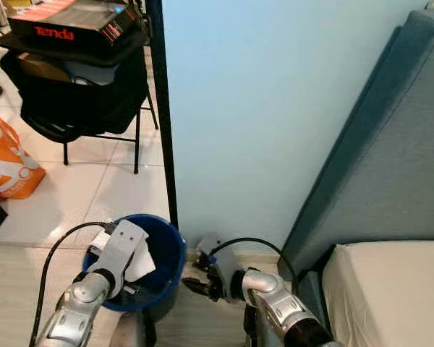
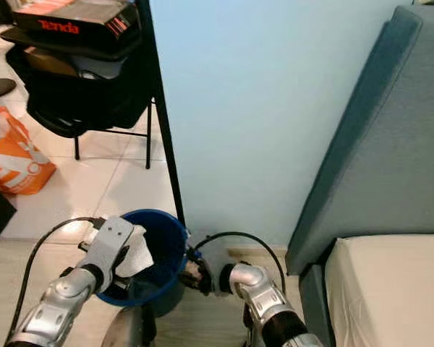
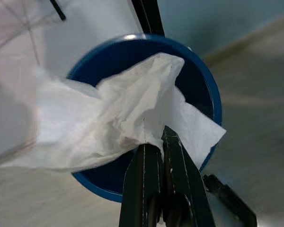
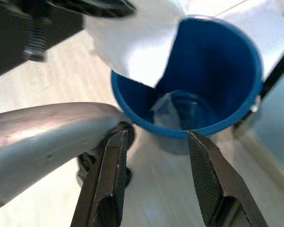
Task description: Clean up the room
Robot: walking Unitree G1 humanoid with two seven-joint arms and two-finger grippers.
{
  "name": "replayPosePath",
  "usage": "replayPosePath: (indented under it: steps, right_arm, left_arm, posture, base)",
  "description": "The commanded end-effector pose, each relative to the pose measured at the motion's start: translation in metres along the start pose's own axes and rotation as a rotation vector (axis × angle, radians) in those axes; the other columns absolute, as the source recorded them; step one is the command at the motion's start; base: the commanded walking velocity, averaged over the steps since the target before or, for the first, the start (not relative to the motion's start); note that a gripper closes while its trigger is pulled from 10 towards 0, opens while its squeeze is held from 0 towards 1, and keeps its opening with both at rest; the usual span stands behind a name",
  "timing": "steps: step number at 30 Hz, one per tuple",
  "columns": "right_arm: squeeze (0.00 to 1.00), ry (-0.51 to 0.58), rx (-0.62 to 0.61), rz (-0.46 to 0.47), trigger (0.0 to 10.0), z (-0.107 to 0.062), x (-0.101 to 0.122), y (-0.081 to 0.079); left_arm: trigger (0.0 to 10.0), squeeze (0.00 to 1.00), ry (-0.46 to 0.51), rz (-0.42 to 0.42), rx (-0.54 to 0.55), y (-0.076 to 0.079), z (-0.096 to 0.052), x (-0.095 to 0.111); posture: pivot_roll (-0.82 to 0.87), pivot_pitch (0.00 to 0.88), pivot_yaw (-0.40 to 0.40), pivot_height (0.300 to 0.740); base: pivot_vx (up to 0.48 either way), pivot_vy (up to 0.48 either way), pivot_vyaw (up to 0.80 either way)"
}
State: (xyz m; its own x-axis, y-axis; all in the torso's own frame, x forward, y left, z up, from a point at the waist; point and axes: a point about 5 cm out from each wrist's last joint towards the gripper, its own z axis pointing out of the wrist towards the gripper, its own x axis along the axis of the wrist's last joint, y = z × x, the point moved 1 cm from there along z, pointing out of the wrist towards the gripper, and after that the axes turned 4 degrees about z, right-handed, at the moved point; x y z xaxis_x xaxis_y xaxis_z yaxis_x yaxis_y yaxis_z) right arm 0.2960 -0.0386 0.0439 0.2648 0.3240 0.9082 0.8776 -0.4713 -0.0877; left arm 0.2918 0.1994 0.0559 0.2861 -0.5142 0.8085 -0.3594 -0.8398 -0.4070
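A blue round bin [image 1: 166, 253] stands on the floor by the light blue wall. My left gripper [image 3: 154, 139] is shut on a crumpled white tissue [image 3: 118, 113] and holds it over the bin's mouth [image 3: 199, 90]. From the head, the tissue [image 1: 139, 262] hangs over the middle of the bin's mouth. My right gripper [image 4: 154, 142] is open beside the bin [image 4: 213, 85], low near the floor, with nothing between its fingers. Something pale and crumpled lies at the bottom of the bin [image 4: 168, 111].
A black folding chair [image 1: 79, 87] piled with a black Tenda box [image 1: 69, 22] stands at the back left. An orange and white bag [image 1: 7, 163] lies on the tiles. A teal headboard [image 1: 390, 166] and mattress [image 1: 390, 289] are to the right.
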Motion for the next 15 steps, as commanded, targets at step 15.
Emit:
replayPosePath:
  steps: [15]
  right_arm:
    - [0.0,0.018,0.466,-0.192,10.0,0.039,0.04,-0.065]
  left_arm:
    - [10.0,0.0,-0.044,0.298,0.007,-0.048,0.005,-0.008]
  posture:
    - [0.04,0.286,-0.196,0.58]
  base:
    - [0.0,0.0,0.0]
